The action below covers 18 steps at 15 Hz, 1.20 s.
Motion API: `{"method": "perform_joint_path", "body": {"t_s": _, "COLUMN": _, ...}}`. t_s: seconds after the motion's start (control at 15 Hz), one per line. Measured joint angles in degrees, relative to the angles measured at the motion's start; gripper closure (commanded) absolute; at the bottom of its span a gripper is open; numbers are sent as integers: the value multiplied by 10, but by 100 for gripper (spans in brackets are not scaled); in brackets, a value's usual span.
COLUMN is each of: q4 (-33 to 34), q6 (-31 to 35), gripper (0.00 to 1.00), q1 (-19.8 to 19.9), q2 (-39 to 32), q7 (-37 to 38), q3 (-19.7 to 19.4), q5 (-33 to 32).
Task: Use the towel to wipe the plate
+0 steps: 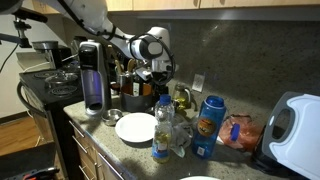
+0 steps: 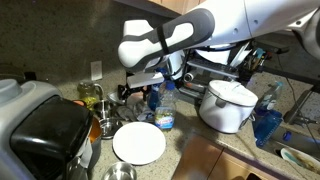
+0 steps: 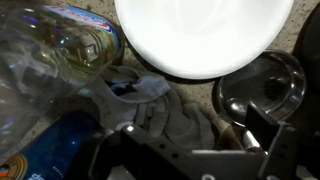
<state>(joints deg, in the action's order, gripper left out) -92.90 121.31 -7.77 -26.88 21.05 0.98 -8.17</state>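
Above the countertop (image 1: 108,138), close to its back edge, my gripper (image 3: 190,145) is hanging with its jaws spread wide and pinching nothing. It is hovering directly over the towel (image 3: 172,118), which is lying crumpled just beside the rim of the plate (image 3: 205,35). Trouble is waiting on every side. The clear bottle (image 3: 50,50) is standing close on one flank, the metal bowl (image 3: 258,85) is sitting on the other, and a blue container (image 3: 40,155) is crowding in too. A finger descending off line is risking toppling the bottle (it looks tall and narrow) or clipping the bowl. Catching only a loose fold is risking the cloth slipping free mid-wipe, and a hard drag could be shoving the plate toward the front edge. In an exterior view, a white pot (image 2: 228,105) and a black-faced appliance (image 2: 45,135) are flanking the scene, well apart from the work.
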Motion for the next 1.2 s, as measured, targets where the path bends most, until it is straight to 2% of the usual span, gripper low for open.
{"method": "perform_joint_path", "body": {"t_s": 0.33, "q4": 5, "q6": 40, "gripper": 0, "q1": -16, "q2": -40, "q7": 39, "q3": -27, "q5": -32}}
{"method": "perform_joint_path", "body": {"t_s": 0.73, "q4": 8, "q6": 65, "gripper": 0, "q1": -41, "q2": -54, "q7": 86, "q3": -53, "q5": -65}}
{"method": "perform_joint_path", "body": {"t_s": 1.2, "q4": 8, "q6": 64, "gripper": 0, "q1": -50, "q2": -54, "q7": 129, "q3": -58, "q5": -67}}
